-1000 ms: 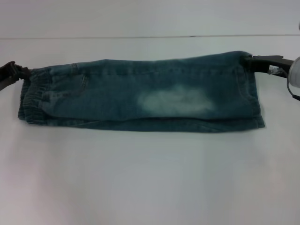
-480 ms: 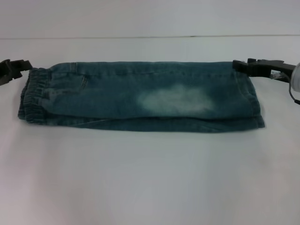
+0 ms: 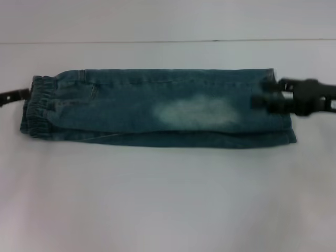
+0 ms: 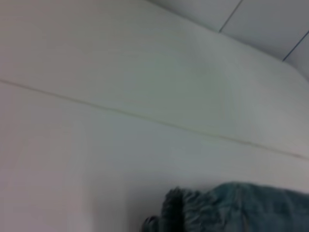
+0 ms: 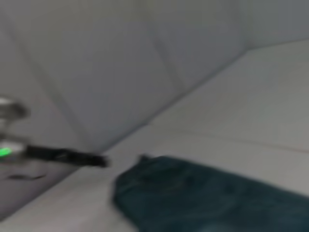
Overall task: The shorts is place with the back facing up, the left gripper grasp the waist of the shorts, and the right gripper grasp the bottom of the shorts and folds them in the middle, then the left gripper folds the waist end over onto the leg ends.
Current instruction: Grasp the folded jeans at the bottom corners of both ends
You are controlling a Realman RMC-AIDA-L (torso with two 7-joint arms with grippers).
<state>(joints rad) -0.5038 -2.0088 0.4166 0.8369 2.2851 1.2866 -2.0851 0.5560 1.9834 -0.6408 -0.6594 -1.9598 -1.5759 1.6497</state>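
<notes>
**Operator:** End effector status on both arms, and where are the shorts?

**Observer:** Your right end effector (image 3: 261,94), black, two-fingered, on its black arm, sits over the leg-hem end of the blue-green faded denim shorts (image 3: 157,107). Its tips overlap the denim near the far corner of the straight stitched leg ends (image 3: 286,123). It is smeared, but its fingers are apart and grip no cloth.

**Operator:** And the left one?

**Observer:** Your left end effector (image 3: 23,93) shows only as a thin dark bar at the frame's side, just beside the gathered elastic waist of the shorts (image 3: 35,107). You cannot tell whether it touches the band, but its fingers are apart.

**Operator:** How does the garment lie between them?

**Observer:** Flat on the white counter (image 3: 168,199), already folded lengthwise into a long strip running from the left end effector to the right one. A pale faded patch (image 3: 195,113) lies nearer the right end effector. In the left wrist view you see the puckered waist end (image 4: 183,212) close by on the white surface. In the right wrist view the dark denim (image 5: 203,198) lies on the counter, with the other arm's black bar (image 5: 63,155) beyond its waist corner.
</notes>
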